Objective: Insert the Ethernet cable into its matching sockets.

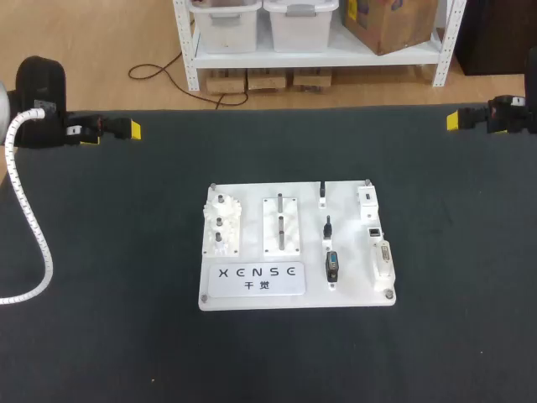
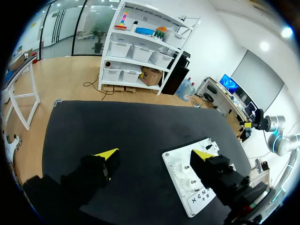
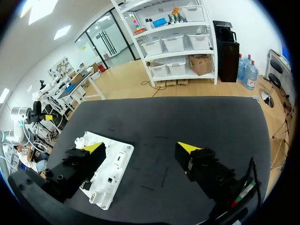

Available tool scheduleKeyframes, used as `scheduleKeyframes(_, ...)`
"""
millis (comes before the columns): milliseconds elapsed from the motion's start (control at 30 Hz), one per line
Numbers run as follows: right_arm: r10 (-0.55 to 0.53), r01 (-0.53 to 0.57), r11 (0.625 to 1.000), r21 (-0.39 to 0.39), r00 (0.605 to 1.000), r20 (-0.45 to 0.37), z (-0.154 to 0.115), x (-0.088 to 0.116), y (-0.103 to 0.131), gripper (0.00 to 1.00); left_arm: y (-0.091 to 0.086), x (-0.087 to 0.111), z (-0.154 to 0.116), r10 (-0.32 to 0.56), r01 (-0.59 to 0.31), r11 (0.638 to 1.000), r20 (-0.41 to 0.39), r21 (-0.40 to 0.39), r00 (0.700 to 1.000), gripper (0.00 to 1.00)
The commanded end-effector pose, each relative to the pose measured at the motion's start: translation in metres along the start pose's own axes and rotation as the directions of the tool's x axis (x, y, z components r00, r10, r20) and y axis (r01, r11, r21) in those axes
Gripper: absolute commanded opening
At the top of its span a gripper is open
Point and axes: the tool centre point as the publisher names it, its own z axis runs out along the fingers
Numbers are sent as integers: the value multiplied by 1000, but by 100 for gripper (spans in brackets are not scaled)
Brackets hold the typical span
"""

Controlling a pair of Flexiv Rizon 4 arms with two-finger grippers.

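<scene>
A white practice board (image 1: 252, 295) lies in the middle of the black table. On its right side are small white socket blocks, one with a dark square socket (image 1: 373, 229). Three short black plugs (image 1: 328, 227) stand in a column left of them. I cannot make out an Ethernet cable as such. My left gripper (image 1: 130, 130) hovers at the table's far left edge, open and empty (image 2: 157, 153), with the board (image 2: 176, 161) ahead of its right finger. My right gripper (image 1: 453, 120) hangs at the far right edge, open and empty (image 3: 140, 146), the board (image 3: 117, 149) ahead of its left finger.
A white ribbed hose (image 1: 29, 218) from my left arm loops over the table's left side. The board also carries a gear block (image 1: 221, 225) and a slotted block (image 1: 281, 225). Black mat (image 1: 436, 336) surrounds the board.
</scene>
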Motion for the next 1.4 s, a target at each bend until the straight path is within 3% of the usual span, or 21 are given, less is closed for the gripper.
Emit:
scheduleKeyframes(33, 0, 0, 1000, -3, 1000, -1, 0, 0, -1, 100, -2, -1, 0, -2, 2, 1000, -5, -8, 1000, 100)
scheduleKeyframes(500, 0, 0, 1000, -3, 1000, -1, 0, 0, -1, 100, -2, -1, 0, -2, 2, 1000, -5, -8, 1000, 100)
scheduleKeyframes(633, 0, 0, 1000, -3, 1000, -1, 0, 0, -1, 100, -27, -13, 16, 241, -245, 967, 55, 65, 969, 100)
scheduleKeyframes(700, 0, 0, 1000, -3, 1000, -1, 0, 0, -1, 100, -39, -16, 24, 350, -360, 926, 95, 116, 932, 100)
scheduleKeyframes(833, 0, 0, 1000, -3, 1000, -1, 0, 0, -1, 100, -63, -14, 42, 466, -494, 843, 168, 213, 869, 100)
scheduleKeyframes(967, 0, 0, 1000, -3, 1000, -1, 0, 0, -1, 100, -82, -6, 59, 582, -622, 718, 220, 312, 783, 100)
scheduleKeyframes(1300, 0, 0, 1000, -3, 1000, -1, 0, 0, -1, 100, -138, 29, 87, 757, -802, 410, 328, 435, 565, 100)
scheduleKeyframes(1400, 0, 0, 1000, -3, 1000, -1, 0, 0, -1, 100, -149, 43, 91, 777, -819, 350, 348, 454, 524, 100)
